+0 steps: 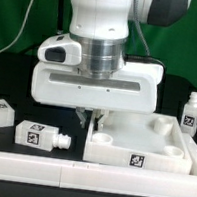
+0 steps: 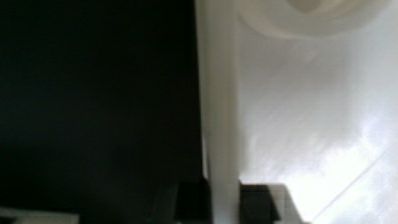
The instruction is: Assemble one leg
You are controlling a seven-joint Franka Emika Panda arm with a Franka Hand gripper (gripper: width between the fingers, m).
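The white tray-like tabletop [image 1: 156, 144] lies at the exterior view's right, and fills one side of the wrist view [image 2: 302, 110]. My gripper [image 1: 92, 118] is down on its left wall. In the wrist view the gripper [image 2: 226, 192] has one dark finger [image 2: 263, 200] inside the tray and the other outside. The thin white wall [image 2: 217, 120] fills the gap between them, so the jaws look shut on it. Two legs lie on the table at the left [image 1: 0, 112] [image 1: 36, 135]. A third leg [image 1: 191, 112] stands upright behind the tray's right corner.
The table is black with a green backdrop behind. A round socket [image 2: 329, 10] shows in the tray's far corner in the wrist view. The arm's white body [image 1: 97, 81] hangs over the tray's left half.
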